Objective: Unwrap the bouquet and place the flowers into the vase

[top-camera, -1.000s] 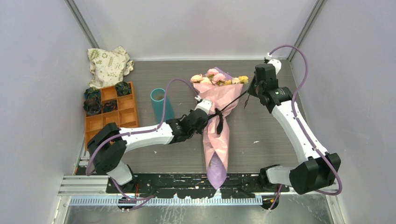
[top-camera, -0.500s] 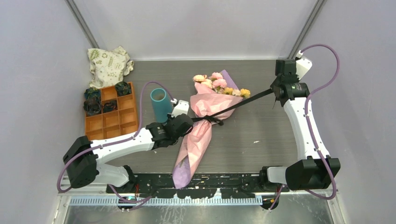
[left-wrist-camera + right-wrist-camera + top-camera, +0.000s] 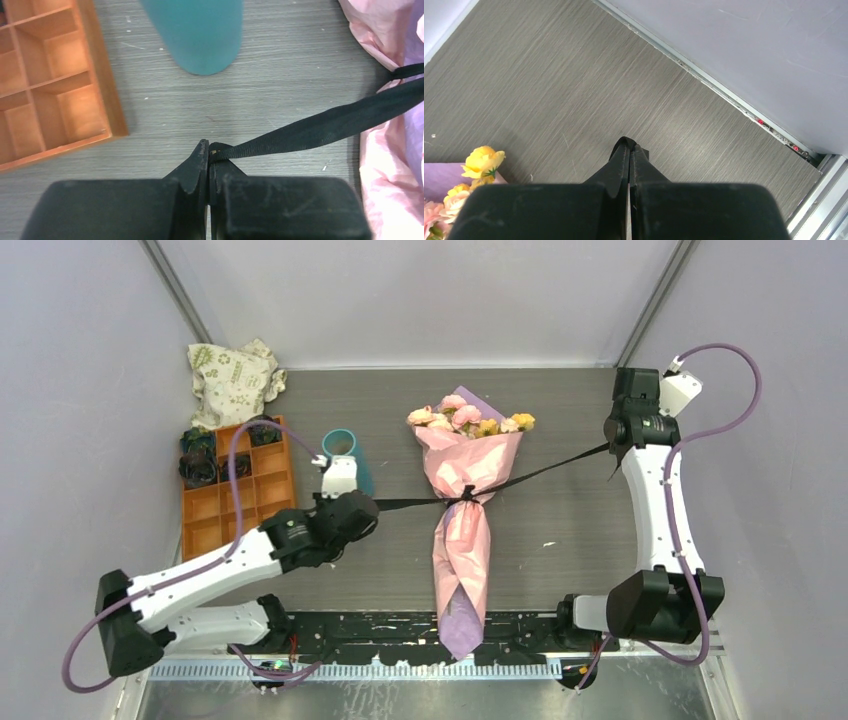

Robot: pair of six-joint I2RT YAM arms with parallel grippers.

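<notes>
**Arms apart, ribbon taut**

Both arms have swung outward. On the grey wood-grain tabletop (image 3: 570, 540), the pink-and-lilac paper-wrapped rose bouquet (image 3: 465, 500) now lies straight, right of the teal cylindrical vase (image 3: 345, 455). Its black ribbon (image 3: 320, 132) stretches taut between the left pincer (image 3: 208, 149) and the right pincer (image 3: 629, 147), each clamped on one end.

Bouquet paper (image 3: 462, 540): pink, lilac at foot
Ribbon (image 3: 545, 472): black
Flowers (image 3: 465, 417): pink, cream, yellow-orange
Vase (image 3: 200, 35): plain teal
Tray (image 3: 203, 508): orange
Cloth bag (image 3: 232, 380): cream, green print
Table (image 3: 560, 540): grey, fine wood grain

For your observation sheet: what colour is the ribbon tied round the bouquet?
Black; the ribbon shows best in the left wrist view.
</notes>
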